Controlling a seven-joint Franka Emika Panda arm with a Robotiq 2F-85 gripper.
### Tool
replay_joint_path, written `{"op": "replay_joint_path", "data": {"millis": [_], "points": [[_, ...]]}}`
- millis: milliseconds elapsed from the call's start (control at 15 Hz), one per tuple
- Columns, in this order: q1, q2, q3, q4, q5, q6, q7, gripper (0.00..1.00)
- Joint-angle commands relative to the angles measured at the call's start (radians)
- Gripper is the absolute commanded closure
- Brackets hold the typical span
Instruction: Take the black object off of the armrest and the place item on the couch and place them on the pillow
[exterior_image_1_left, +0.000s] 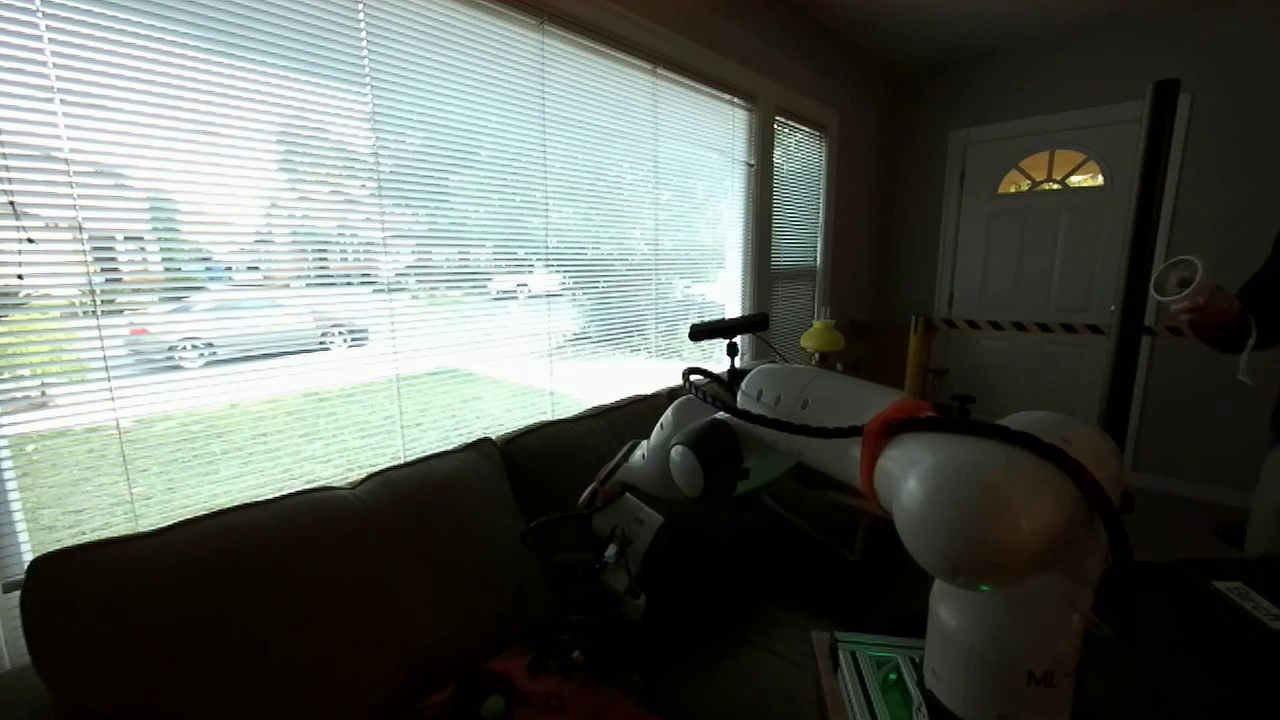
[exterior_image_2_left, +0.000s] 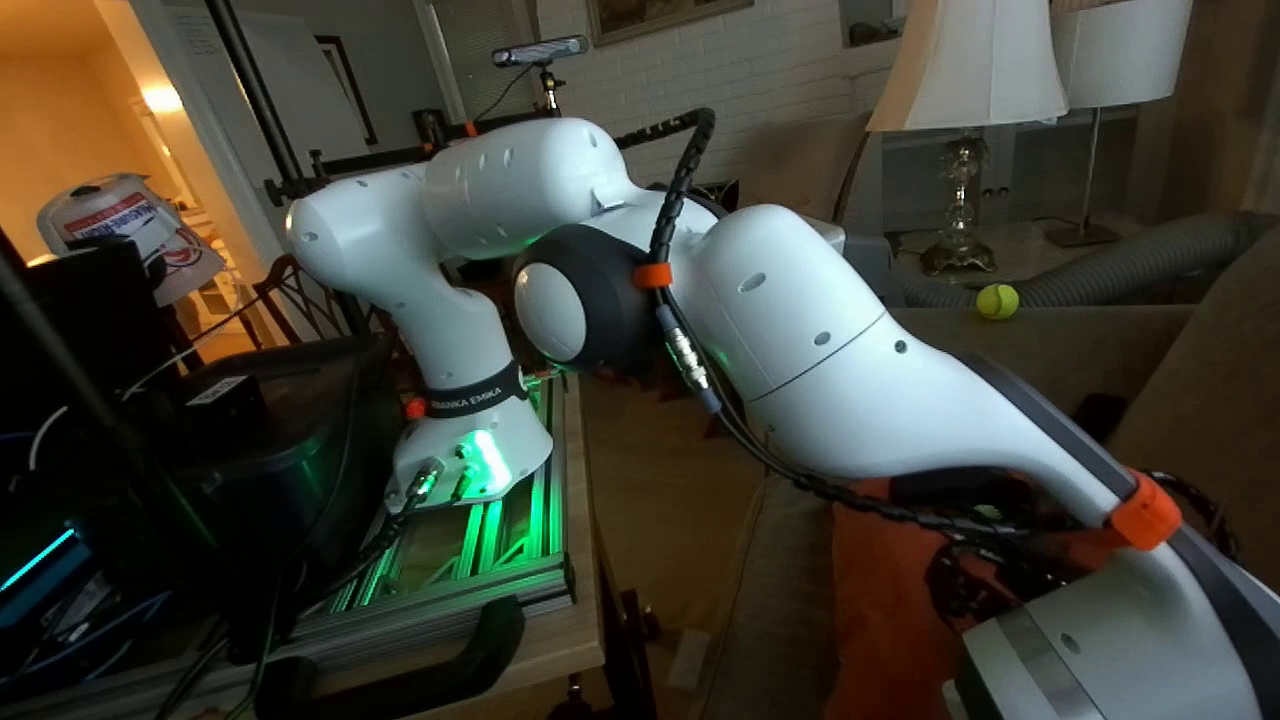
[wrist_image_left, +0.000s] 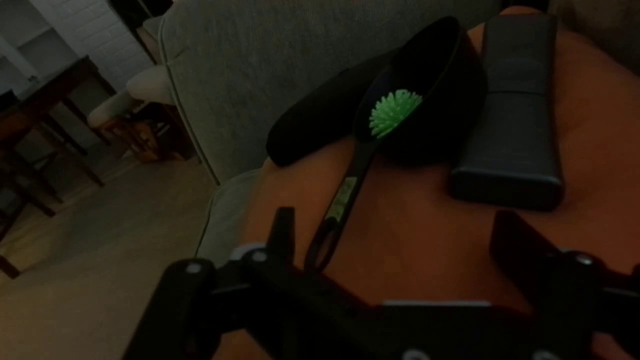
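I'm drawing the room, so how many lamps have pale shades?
2, beyond the couch armrest in an exterior view: the cream lamp, and the white lamp beside it. More may be hidden.

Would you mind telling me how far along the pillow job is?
Apparently done: a dark case and a black bowl lie on the orange pillow, though which are the task's items is unclear. In hand: nothing; the gripper is open. Left: perhaps only backing away; an exterior view shows a tennis ball on the armrest, and a dark patch nearby is too dim to identify.
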Motion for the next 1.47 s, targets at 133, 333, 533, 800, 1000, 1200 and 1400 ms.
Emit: {"op": "replay_joint_path", "data": {"millis": [133, 333, 533, 800, 1000, 1200, 1400], "points": [[0.037, -0.032, -0.078, 0.035, -0.139, -0.003, -0.155, 0.00], [0.073, -0.096, -0.103, -0.002, -0.204, 0.013, -0.245, 0.00], [0.123, -0.167, -0.126, -0.045, -0.266, 0.021, -0.329, 0.00], [0.225, -0.301, -0.179, -0.167, -0.367, 0.044, -0.425, 0.00], [0.324, -0.423, -0.232, -0.304, -0.455, 0.080, -0.496, 0.00], [0.428, -0.522, -0.290, -0.430, -0.551, 0.135, -0.552, 0.00], [0.543, -0.613, -0.349, -0.570, -0.647, 0.233, -0.586, 0.00]]}}
